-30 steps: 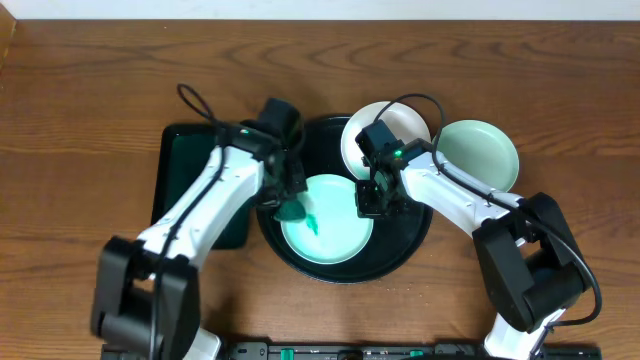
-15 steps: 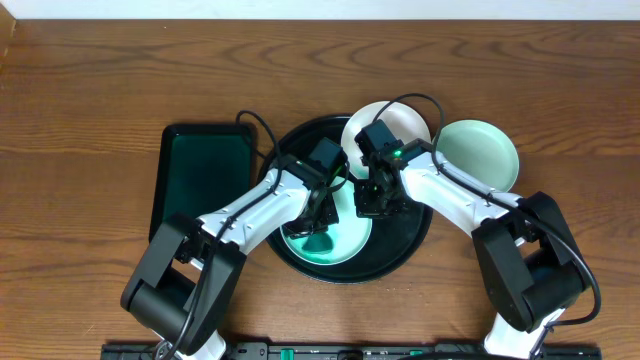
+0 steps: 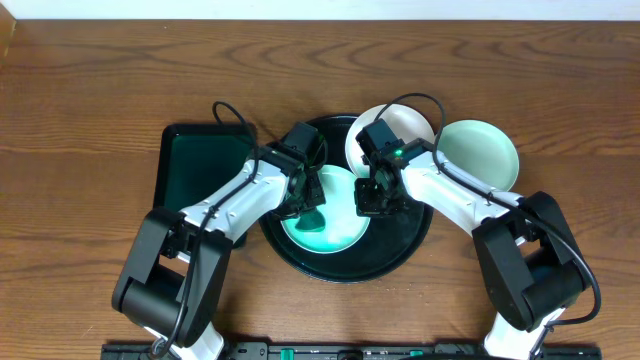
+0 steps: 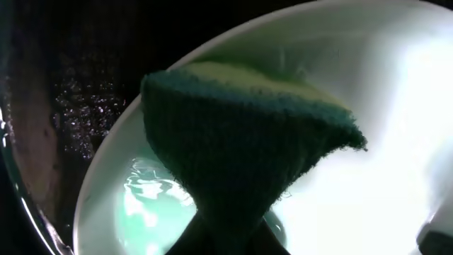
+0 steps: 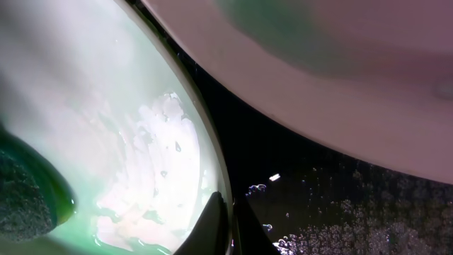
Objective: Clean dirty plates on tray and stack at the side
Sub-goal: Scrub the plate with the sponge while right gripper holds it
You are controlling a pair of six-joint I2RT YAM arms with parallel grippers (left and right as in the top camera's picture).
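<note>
Plate (image 3: 338, 238), mint-green, under sponge (image 4: 241, 142), on tray (image 3: 400, 255)

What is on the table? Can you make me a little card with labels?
being wiped: mint plate, wet, in the black tray
wiper: green sponge, pressed on that plate
left jaws: shut on the sponge
right jaws: pinching that plate's rim
other plates: white plate at the tray's far edge; second mint plate on the table, right of it
left side: rectangular tray
</note>
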